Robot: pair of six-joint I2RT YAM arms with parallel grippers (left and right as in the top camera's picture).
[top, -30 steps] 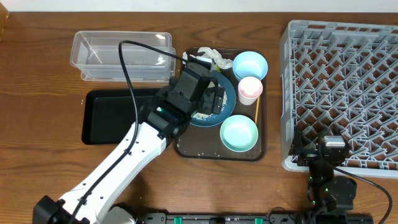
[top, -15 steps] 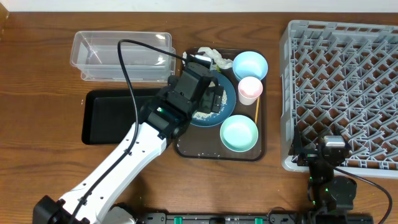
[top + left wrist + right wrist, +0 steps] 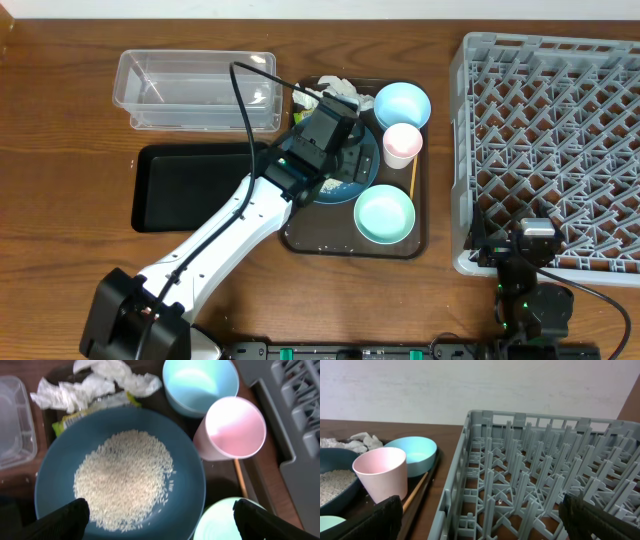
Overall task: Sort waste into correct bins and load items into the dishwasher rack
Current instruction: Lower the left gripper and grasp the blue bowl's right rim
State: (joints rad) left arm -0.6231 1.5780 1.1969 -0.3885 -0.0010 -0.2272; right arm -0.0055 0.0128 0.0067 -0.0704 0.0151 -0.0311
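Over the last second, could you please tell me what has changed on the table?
The left gripper advanced, open and empty, across the large dark blue plate toward the pink cup. The right gripper and the grey plastic lattice rack stayed put.

Wood table (image 3: 60, 120) carries 4 things: clear tub (image 3: 126, 90) back-left, black tray (image 3: 180, 190) just in front, brown serving tray (image 3: 330, 240) center (loaded w/ dishes), grey rack (image 3: 462, 150) right.

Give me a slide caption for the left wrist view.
Left gripper open over the dark blue plate of rice grains; tissue paper, pink cup and pale blue bowl beside it.
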